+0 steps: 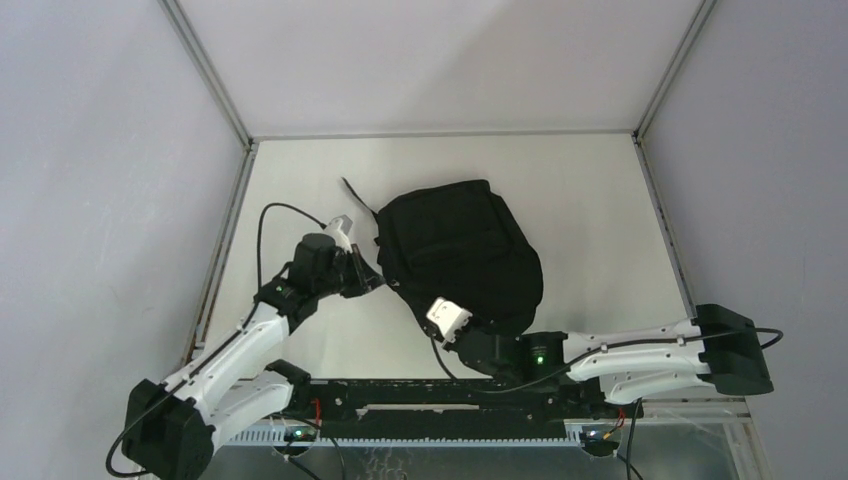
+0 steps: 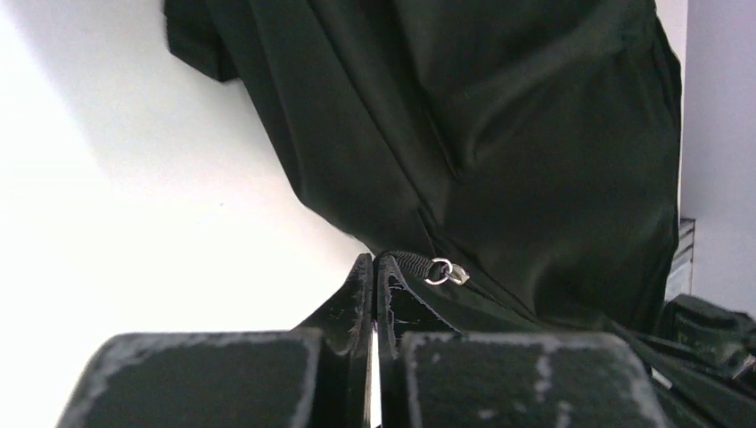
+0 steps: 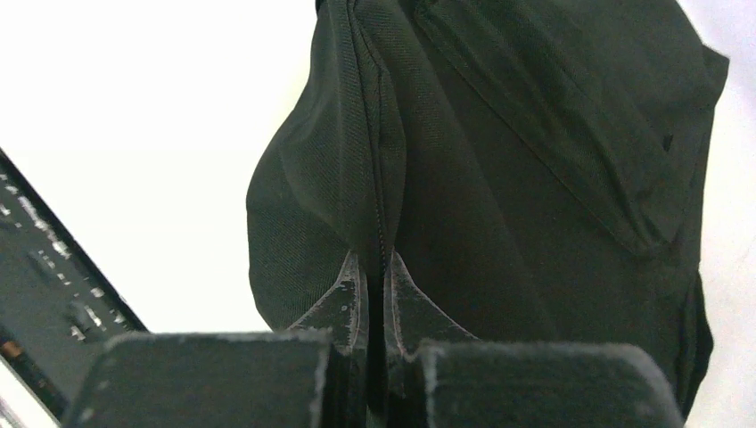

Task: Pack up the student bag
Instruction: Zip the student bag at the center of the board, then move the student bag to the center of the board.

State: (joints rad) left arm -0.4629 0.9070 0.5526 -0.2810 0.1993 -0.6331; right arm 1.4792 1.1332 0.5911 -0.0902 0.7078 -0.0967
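Note:
The student bag (image 1: 460,255), a large soft black backpack, lies in the middle of the white table. My left gripper (image 1: 368,283) is at the bag's left edge, shut on the black cord pull of a zip; the pull (image 2: 412,263) runs to a silver ring and slider (image 2: 446,272) right beside my fingertips (image 2: 361,276). My right gripper (image 1: 478,325) is at the bag's near edge, shut on a fold of the bag fabric along a zip seam (image 3: 382,205). The bag (image 3: 535,178) takes up much of the right wrist view. No books are in view.
A loose black strap (image 1: 355,195) trails off the bag's far left corner. The metal frame rails (image 1: 225,240) border the table left and right. A black rail with cables (image 1: 450,400) runs along the near edge.

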